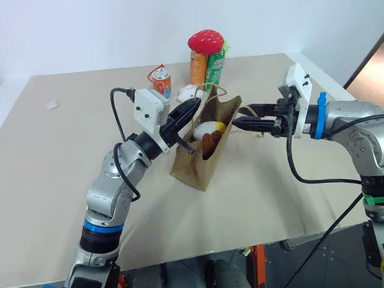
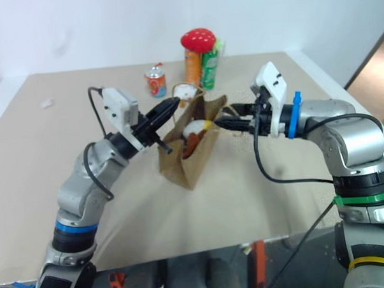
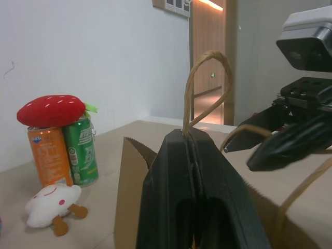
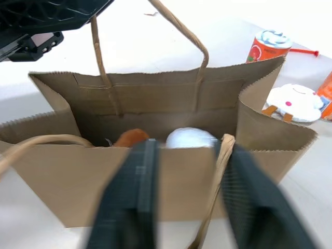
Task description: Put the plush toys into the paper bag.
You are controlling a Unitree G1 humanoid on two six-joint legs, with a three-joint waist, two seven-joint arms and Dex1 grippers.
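The brown paper bag [image 1: 205,157] stands open mid-table. My left gripper [image 1: 195,104] is at its left rim, shut on one cord handle [image 3: 205,88], which loops up from between the fingers. Inside the bag lie a white-and-yellow egg-shaped plush toy [image 1: 211,127] and a brown furry one [image 1: 211,142]; the right wrist view shows them as a white top [image 4: 189,137] and an orange-brown bit [image 4: 132,137]. My right gripper [image 1: 241,120] hovers at the bag's right rim, open, its fingers [image 4: 129,197] spread before the near wall. A white plush toy with orange feet [image 1: 190,92] lies behind the bag.
At the back of the beige table [image 1: 52,163] stand an orange can [image 1: 198,68] and a green can [image 1: 216,67] with a red strawberry plush [image 1: 205,40] on top. A small red can [image 1: 161,83] stands to their left. A white scrap [image 1: 51,105] lies far left.
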